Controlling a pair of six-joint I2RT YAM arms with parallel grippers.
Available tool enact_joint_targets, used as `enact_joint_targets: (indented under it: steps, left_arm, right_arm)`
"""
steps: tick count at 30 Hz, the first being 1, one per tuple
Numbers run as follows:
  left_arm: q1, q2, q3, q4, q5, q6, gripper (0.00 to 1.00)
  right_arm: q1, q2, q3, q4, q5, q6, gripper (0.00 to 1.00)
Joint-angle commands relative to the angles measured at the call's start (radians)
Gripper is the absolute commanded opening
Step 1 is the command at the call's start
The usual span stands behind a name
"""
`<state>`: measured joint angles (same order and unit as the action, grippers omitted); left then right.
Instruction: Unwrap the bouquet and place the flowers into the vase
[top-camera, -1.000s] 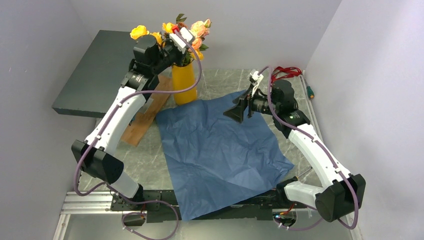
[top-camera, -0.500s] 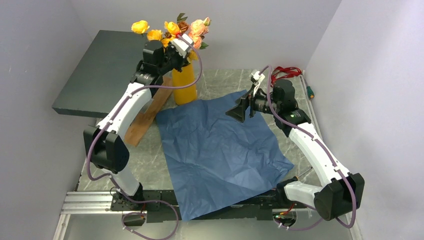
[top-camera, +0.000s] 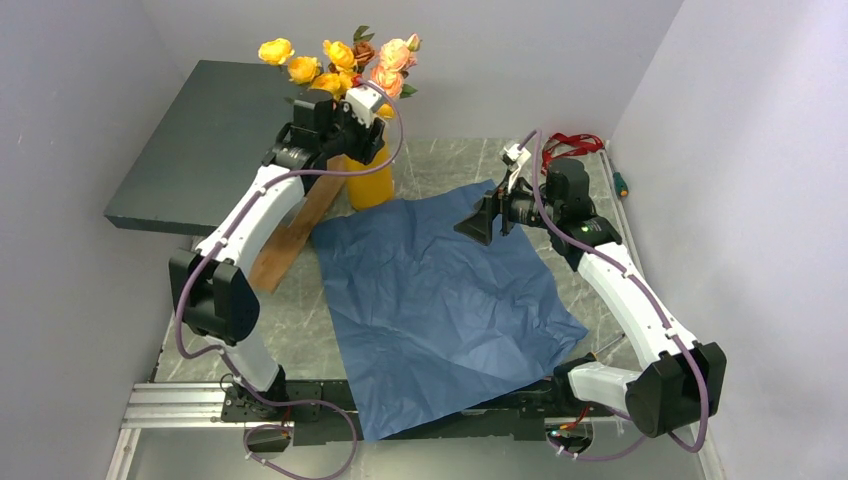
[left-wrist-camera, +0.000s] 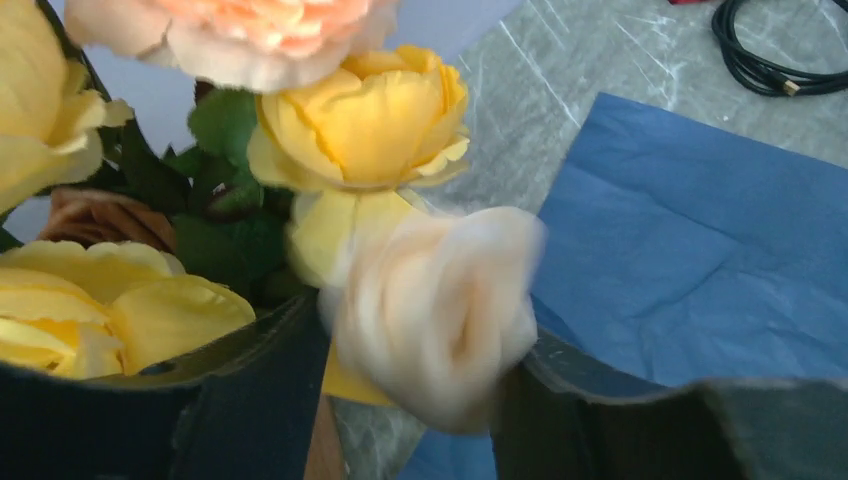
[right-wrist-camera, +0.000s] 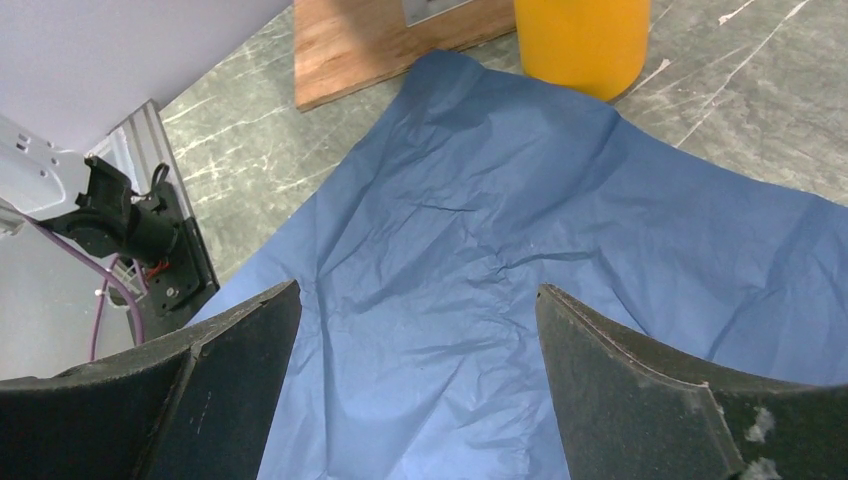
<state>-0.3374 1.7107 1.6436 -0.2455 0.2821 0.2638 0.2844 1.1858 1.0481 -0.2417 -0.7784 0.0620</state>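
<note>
- The left gripper (left-wrist-camera: 415, 330), clamped a second ago, now has its jaws parted. A pale, motion-blurred rose sits in the gap, and I cannot tell whether the fingers (left-wrist-camera: 230, 400) touch it.
- The small artificial roses in yellow, peach and pink (top-camera: 340, 60) stand up out of the tall orange-yellow cylindrical vase (top-camera: 372, 185) at the back, just left of centre, of the grey marbled table (top-camera: 450, 160). They are spread slightly wider than a second ago.
- The left arm's elbow has come down and swung in towards the vase over the last second.
- The right gripper (right-wrist-camera: 418, 300) has hardly moved. Its jaws stand wide with nothing between them, above the flattened, crinkled blue wrapping paper (top-camera: 440, 300).
- My reading is that the flowers are being let go into the vase, so the task is nearly done. What remains is backing the left hand out without snagging a bloom or tipping the vase.
</note>
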Motion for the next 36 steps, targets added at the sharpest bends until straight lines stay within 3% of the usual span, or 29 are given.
enact_joint_targets:
  steps: [1, 11, 17, 25, 28, 33, 36]
  left_arm:
    - [-0.001, -0.119, -0.001, -0.092, 0.019, -0.046, 0.65]
    - [-0.008, -0.201, 0.022, -0.304, 0.027, -0.064, 0.99]
    - [-0.01, -0.302, 0.002, -0.401, 0.042, -0.076, 0.99]
    - [-0.005, -0.393, 0.049, -0.607, 0.069, -0.094, 0.99]
    - [-0.003, -0.364, 0.168, -0.752, 0.05, -0.101, 0.99]
    - [-0.003, -0.293, 0.397, -0.935, -0.176, -0.194, 0.99]
    - [-0.003, -0.306, 0.438, -0.957, -0.278, -0.206, 0.99]
  right_arm:
    - [-0.009, 0.002, 0.033, 0.006, -0.014, -0.017, 0.9]
    - [-0.027, -0.003, 0.05, -0.025, -0.011, -0.028, 0.92]
    - [-0.058, -0.044, 0.059, -0.063, 0.014, -0.033, 0.99]
    - [-0.099, -0.183, 0.046, -0.116, 0.074, -0.038, 1.0]
    - [-0.105, -0.243, 0.044, -0.152, 0.119, -0.053, 1.0]
    - [-0.108, -0.336, 0.043, -0.215, 0.198, -0.106, 1.0]
    - [-0.108, -0.396, 0.038, -0.243, 0.238, -0.116, 1.0]
